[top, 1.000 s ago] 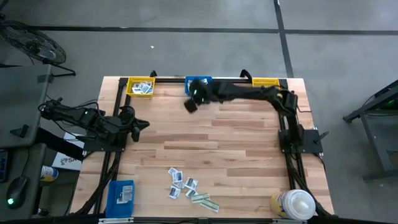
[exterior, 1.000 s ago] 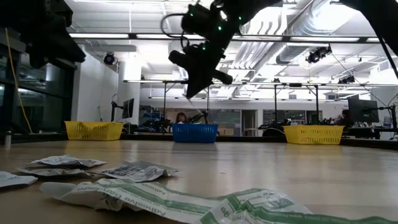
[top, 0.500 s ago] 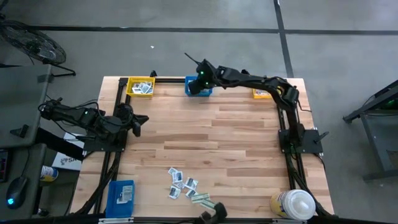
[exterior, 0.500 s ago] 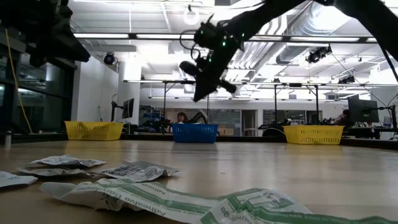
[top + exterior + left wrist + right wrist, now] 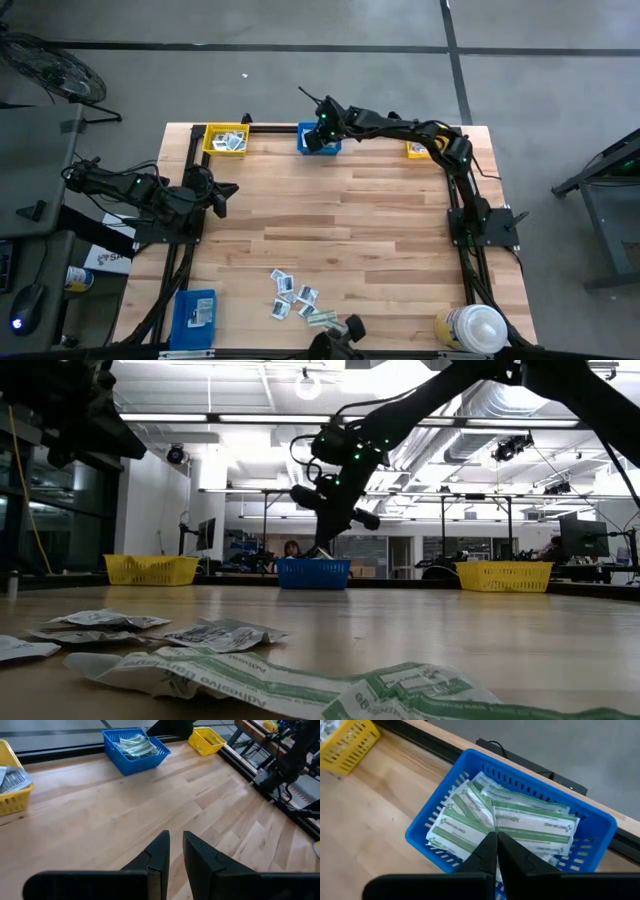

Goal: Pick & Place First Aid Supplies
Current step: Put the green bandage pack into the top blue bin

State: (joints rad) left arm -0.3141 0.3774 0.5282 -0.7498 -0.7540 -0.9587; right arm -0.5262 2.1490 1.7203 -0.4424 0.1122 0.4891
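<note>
Wooden table planks carry three bins along the far edge, two yellow and one blue bin, over which the right hand hangs with fingers pressed together, seemingly at the drop-off step. Next it likely returns for the roughly eight loose packets near the front edge. The left hand waits by the left edge, narrowly parted and empty.

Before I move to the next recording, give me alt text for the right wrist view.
The right gripper, fingers shut and holding a strip packet, hangs directly over a blue bin filled with green-and-white strip packets. The bin sits at the edge of the wooden table, with the corner of a yellow bin nearby.
</note>
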